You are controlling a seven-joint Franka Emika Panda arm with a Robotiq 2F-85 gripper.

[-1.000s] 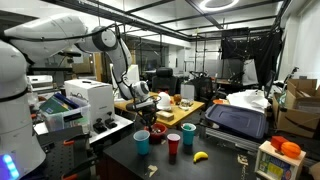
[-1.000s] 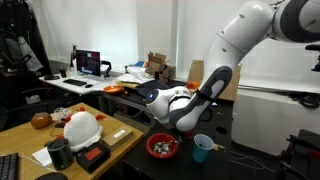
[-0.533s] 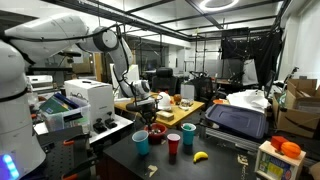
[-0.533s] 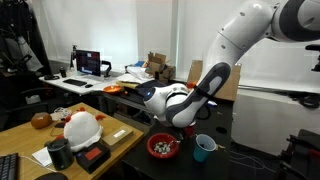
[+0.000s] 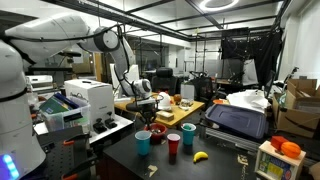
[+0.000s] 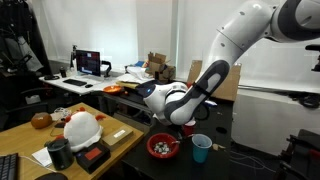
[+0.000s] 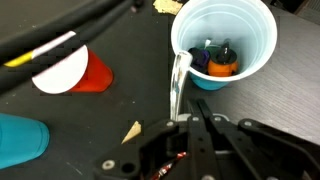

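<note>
Gripper [image 7: 186, 126] clamped on slender metal utensil [image 7: 179, 85], long axis toward blue cup [image 7: 258, 38] rim

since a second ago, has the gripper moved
yes, slightly: the gripper has lifted a little, up and away from the red bowl on the table.

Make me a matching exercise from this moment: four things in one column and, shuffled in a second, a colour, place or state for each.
1 banana
2 red cup
3 pale blue cup
4 plush toy

a holds small things
b on the wooden desk
c yellow
d white inside

Pairs: 1-c, 2-d, 3-a, 4-b
</note>
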